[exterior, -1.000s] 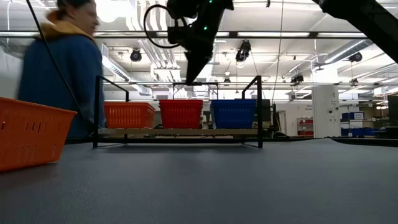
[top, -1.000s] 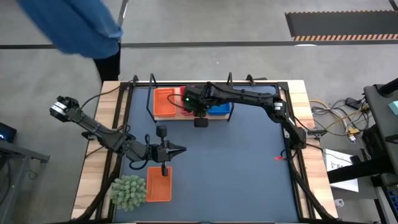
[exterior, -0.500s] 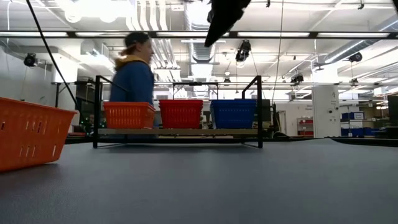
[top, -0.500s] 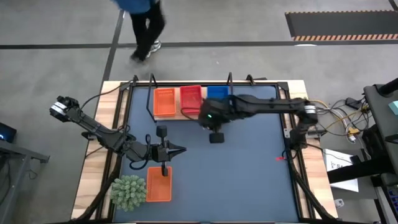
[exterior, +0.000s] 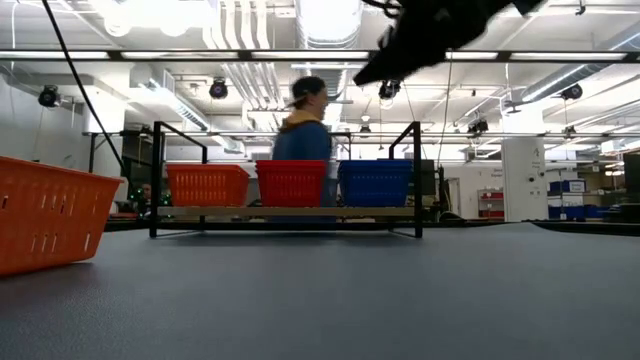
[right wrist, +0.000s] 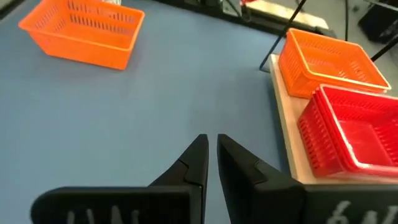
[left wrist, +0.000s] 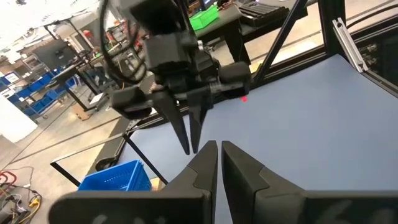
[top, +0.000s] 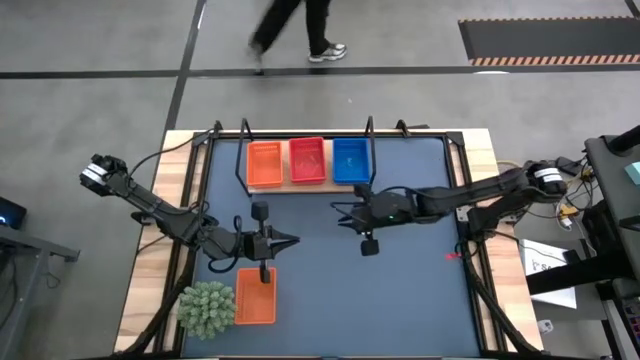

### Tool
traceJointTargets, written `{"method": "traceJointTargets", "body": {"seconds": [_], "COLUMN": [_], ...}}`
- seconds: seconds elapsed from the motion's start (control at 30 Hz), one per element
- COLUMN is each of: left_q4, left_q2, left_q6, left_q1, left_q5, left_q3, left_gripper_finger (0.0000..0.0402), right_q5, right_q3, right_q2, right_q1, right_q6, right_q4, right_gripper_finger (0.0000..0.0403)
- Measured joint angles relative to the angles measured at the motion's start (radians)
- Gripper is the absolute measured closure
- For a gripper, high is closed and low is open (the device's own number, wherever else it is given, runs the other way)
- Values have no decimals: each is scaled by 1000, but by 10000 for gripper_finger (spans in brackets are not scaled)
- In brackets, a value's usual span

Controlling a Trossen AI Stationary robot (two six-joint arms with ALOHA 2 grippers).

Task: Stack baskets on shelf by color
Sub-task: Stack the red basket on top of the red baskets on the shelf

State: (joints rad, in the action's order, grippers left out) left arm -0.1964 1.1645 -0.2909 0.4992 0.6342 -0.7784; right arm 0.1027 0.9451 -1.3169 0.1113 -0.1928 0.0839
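On the shelf (top: 287, 186) at the table's far edge stand an orange basket (top: 265, 164), a red basket (top: 307, 160) and a blue basket (top: 350, 160), side by side on their bottoms. Another orange basket (top: 255, 297) sits on the mat near the front left. My right gripper (top: 340, 208) hangs shut and empty in mid-air just in front of the shelf, level with the blue basket and pointing toward the table's left. My left gripper (top: 292, 240) is shut and empty above the mat, beyond the loose orange basket, pointing right.
A green spiky plant ball (top: 207, 308) lies beside the loose orange basket at the front left. The dark-blue mat (top: 400, 290) is bare on its right half. A person (exterior: 303, 130) walks behind the table, beyond the shelf.
My right gripper has drawn back from above the shelf's baskets toward the table's near and right side, and has tipped from pointing steeply down to slanting down. The three baskets on the shelf stay put. The person has walked from left to right behind the table.
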Motion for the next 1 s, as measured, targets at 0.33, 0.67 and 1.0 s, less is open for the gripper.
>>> {"method": "traceJointTargets", "body": {"seconds": [0.33, 0.67, 1.0], "left_q4": [-32, -186, -299], "left_q2": [31, 121, 257], "left_q6": [-2, 10, 103], "left_q1": [-9, -63, -176], "left_q5": [-1, -1, -15], "left_q3": [0, 0, -59], "left_gripper_finger": [395, 395, 397], "right_q5": [-51, -52, -53], "right_q3": [-380, -489, -569], "right_q2": [84, 230, 426], "right_q1": [3, -5, -12], "right_q6": [-26, -175, -197], "right_q4": [-504, -566, -571], "right_gripper_finger": [376, 376, 376]}}
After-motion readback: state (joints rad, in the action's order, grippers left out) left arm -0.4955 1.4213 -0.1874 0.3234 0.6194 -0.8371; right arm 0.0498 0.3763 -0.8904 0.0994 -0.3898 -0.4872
